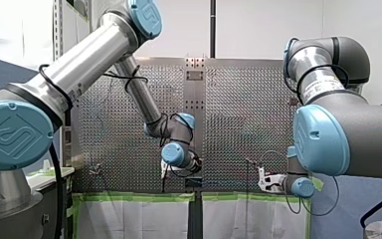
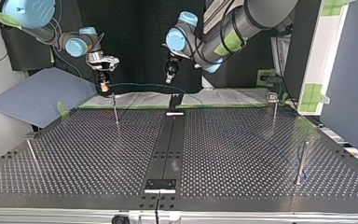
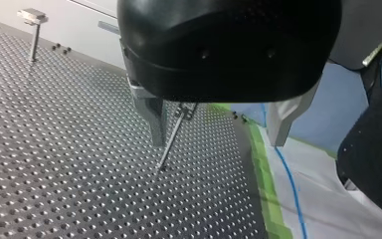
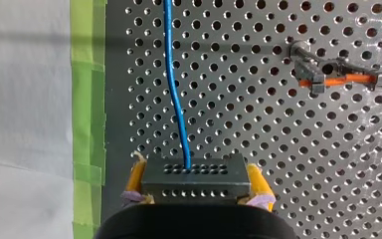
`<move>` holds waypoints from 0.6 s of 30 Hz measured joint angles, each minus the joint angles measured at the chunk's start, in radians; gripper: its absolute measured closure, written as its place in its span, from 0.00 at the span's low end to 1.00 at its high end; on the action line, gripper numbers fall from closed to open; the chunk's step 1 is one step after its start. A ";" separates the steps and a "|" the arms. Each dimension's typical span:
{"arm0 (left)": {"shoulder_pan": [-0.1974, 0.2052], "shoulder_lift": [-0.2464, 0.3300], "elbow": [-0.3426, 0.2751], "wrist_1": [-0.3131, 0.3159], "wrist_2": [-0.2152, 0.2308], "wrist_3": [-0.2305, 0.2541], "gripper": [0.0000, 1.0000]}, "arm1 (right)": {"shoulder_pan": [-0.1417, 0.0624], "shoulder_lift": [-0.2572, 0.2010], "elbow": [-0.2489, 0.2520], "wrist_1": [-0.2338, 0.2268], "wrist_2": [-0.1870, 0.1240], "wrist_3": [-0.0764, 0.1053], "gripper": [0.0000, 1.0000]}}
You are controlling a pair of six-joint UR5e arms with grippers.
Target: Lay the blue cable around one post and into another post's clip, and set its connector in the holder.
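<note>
My right gripper (image 4: 196, 196) is shut on the dark grey perforated connector (image 4: 196, 177), its yellow pads on both sides. The blue cable (image 4: 174, 84) leaves the connector and runs ahead over the perforated plate. In the top view my right gripper (image 2: 104, 84) hangs at the far left edge above a thin post (image 2: 115, 109), and the cable (image 2: 140, 85) arcs from it toward the middle. My left gripper (image 3: 219, 134) is open and holds nothing. A thin clip-topped post (image 3: 171, 137) leans beside one metal finger, and the cable (image 3: 288, 184) lies on the white cover beyond it.
A post clip with an orange part (image 4: 343, 77) stands ahead of the connector. Other posts (image 2: 275, 109) (image 2: 300, 163) (image 2: 32, 154) rise from the perforated table (image 2: 242, 154). A black bracket (image 2: 175, 100) sits on the centre strip. Green tape (image 4: 87, 99) marks the plate's edge.
</note>
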 joint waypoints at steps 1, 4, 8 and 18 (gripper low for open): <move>0.000 -0.009 0.004 0.008 -0.004 0.005 0.00 | 0.000 0.000 0.000 0.000 0.000 0.000 1.00; -0.002 -0.037 0.018 0.037 -0.025 0.028 0.00 | 0.000 0.000 0.000 -0.001 0.000 0.000 1.00; -0.007 -0.074 0.025 0.074 -0.041 0.063 0.00 | 0.001 0.000 0.000 0.000 0.000 0.000 1.00; -0.023 -0.106 0.024 0.164 -0.051 0.118 0.00 | 0.001 0.000 0.000 -0.001 -0.001 0.000 1.00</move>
